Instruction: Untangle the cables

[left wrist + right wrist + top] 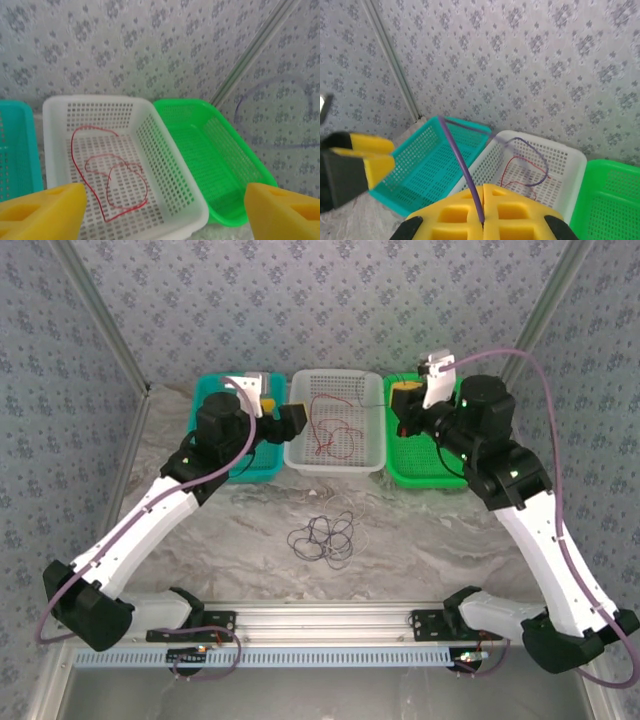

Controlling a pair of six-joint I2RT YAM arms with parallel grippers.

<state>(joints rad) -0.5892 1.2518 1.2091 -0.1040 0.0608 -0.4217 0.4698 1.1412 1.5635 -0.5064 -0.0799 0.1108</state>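
Cables (322, 537) lie mostly as 1 loose knot of dark and pale loops on the table (250, 515), near its middle and well apart from the 3 baskets at the far side. Of these, the white basket (90, 98) stands between the teal basket (15, 105) and the green basket (190, 102).

The left tool (162, 215) hangs over the left rim of the white basket, its yellow fingers spread wide with nothing between them. The right tool (481, 220) is pressed together and pinches a thin dark strand (460, 165), which rises from the pads and then bends away toward the white basket. Inside that basket lies the red cable (112, 172), curled flat and alone.

All these wires look very light, limp and a little springy. They would probably slip out of a weak pinch and drag their neighbours when pulled. A free end or an outer loop seems the best place to hold, while a pull on the crowded middle of the knot would likely tighten it.
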